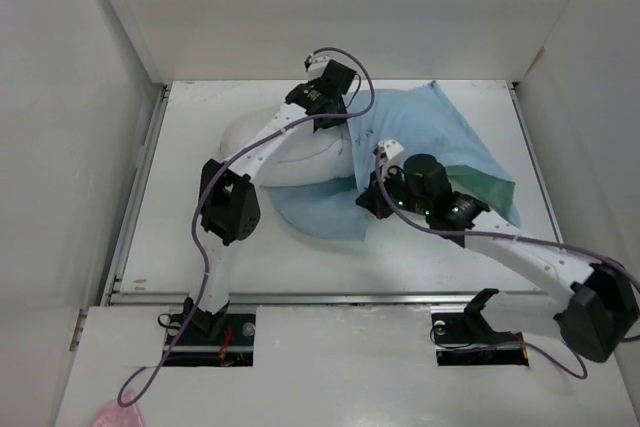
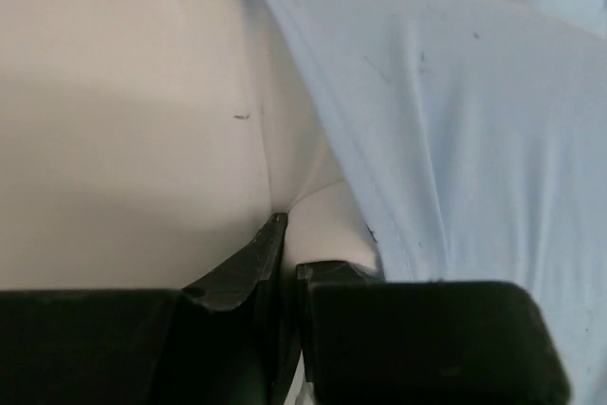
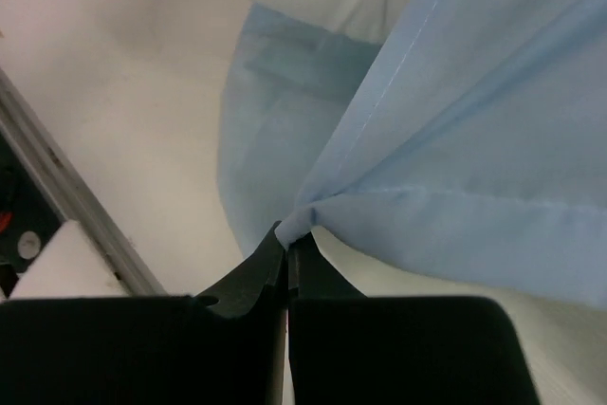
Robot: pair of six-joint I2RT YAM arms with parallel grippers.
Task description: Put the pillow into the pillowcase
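The left gripper (image 2: 287,246) is clenched on a small pinch of the pillow (image 2: 133,139). A white fold is drawn up between its 2 tips, and the cushion bulges away ahead of and to the left of the jaws. Just right of those jaws, the hem of the pillowcase (image 2: 455,139) runs diagonally over the pillow, so part of the cushion already sits under blue cloth. Gripping so close to the hem probably gives this arm a handle for pushing the pillow deeper.

The right gripper (image 3: 287,246) is closed tight on the pillowcase (image 3: 493,120). The stitched edge gathers into a point between its tips, and the upper layer fans out above and to the right of the jaws. A 2nd, lower layer of blue lies flat on the table (image 3: 123,120), ahead and slightly left of the jaws. Holding only the top layer looks meant to keep the mouth open.

From above, the left gripper (image 1: 335,82) works at the far side of the pillow (image 1: 300,152). The right gripper (image 1: 372,199) holds the near side of the mouth, with most of the pillowcase (image 1: 440,137) trailing off beyond it. About half of the pillow appears uncovered, so I judge the insertion partway done. The risk is that the thin pinch on the pillow slips, or that the lower layer folds under as the cushion advances.
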